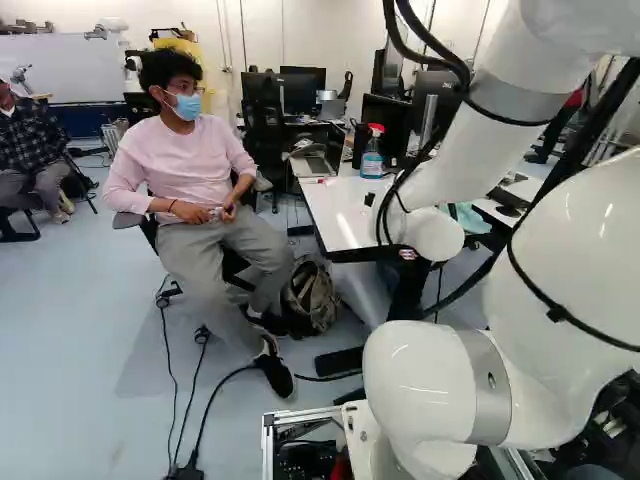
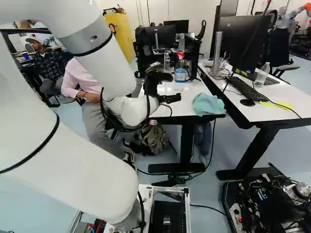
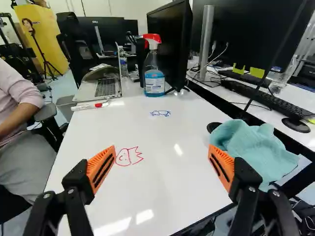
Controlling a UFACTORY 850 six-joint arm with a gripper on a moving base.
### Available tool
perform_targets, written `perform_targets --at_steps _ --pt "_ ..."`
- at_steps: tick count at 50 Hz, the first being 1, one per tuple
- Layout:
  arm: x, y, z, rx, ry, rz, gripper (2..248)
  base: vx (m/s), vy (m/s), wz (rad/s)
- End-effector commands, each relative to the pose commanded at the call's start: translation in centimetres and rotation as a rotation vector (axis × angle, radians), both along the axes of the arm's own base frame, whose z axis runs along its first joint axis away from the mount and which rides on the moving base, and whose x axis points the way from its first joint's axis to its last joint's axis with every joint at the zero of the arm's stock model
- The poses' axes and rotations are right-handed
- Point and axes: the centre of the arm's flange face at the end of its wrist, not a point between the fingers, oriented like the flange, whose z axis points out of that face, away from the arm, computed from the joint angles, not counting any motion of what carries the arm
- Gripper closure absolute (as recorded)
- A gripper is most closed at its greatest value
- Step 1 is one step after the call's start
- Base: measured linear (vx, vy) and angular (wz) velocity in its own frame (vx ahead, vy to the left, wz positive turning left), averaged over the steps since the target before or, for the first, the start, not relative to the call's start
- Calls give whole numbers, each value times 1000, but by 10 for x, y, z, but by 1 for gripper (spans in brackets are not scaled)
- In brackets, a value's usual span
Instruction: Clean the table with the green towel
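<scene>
The green towel (image 3: 258,150), probably light, limp and best pinched at its bunched top fold, lay at the edge of the worktop (image 3: 162,201), right of the pincer (image 3: 162,157), which hung wide open, holding nothing.

We're seeing white bench (image 3: 172,189), its top bearing red drawing (image 3: 129,156) and, farther along, small blue drawing (image 3: 160,113). Green towel (image 3: 256,147) is lying bunched at bench's side edge, small dark thing (image 3: 213,127) sitting just beside. Toward far end, spray bottle (image 3: 154,82) is standing upright near monitor (image 3: 170,44); open laptop (image 3: 106,87) is resting opposite, red-capped marker (image 3: 88,106) lying near it.
</scene>
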Motion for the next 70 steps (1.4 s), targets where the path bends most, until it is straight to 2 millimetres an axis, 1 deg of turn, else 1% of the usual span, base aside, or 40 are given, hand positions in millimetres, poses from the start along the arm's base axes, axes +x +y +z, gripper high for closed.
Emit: perform_targets --at_steps 15,70 --pt "8 -21 1 1 3 -51 3 0 0 0" --pt "29 -103 -4 31 72 -225 3 0 0 0"
